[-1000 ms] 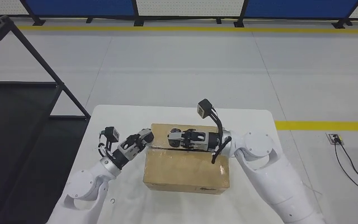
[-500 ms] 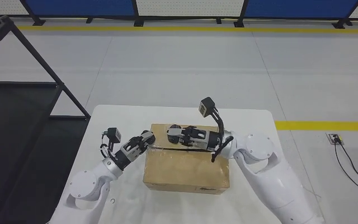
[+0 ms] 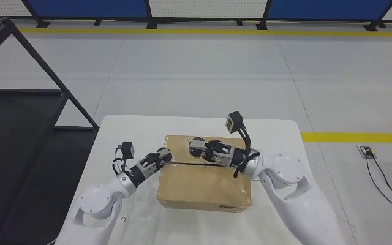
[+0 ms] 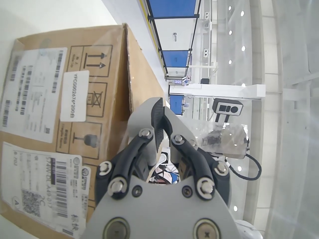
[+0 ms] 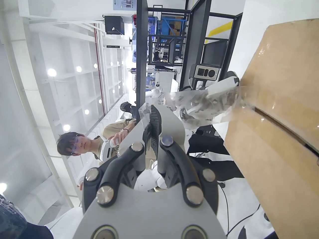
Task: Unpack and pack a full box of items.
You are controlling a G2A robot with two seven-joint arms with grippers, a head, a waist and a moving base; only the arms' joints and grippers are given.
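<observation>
Overhead, the cardboard box (image 3: 205,187) sits closed in the middle of the white table (image 3: 122,131). Its top flaps meet along a seam (image 3: 184,163) across the middle, and what it holds is hidden. The left gripper (image 3: 164,153) lies low at the box's left edge, by the end of the seam, its arm coming in from the table's left side. The right gripper (image 3: 196,147) is above the far flap close to the seam and points toward the left gripper; the two are near each other but apart. A black frame (image 3: 37,67) stands on the floor off the table's left.

From the left wrist, the left gripper's fingers are drawn together with at most a thin slit, and nothing shows between them. They sit by the box's upper edge, beside an end wall covered with white labels (image 4: 32,93). Beyond them hangs a crumpled strip of clear tape (image 4: 224,138).

From the right wrist, the right gripper's fingers are pinched tight on one end of the clear tape. The tape stretches across to the box's edge, where the seam shows as a dark slot. The left arm's wrist camera (image 5: 208,72) shows behind the tape.
</observation>
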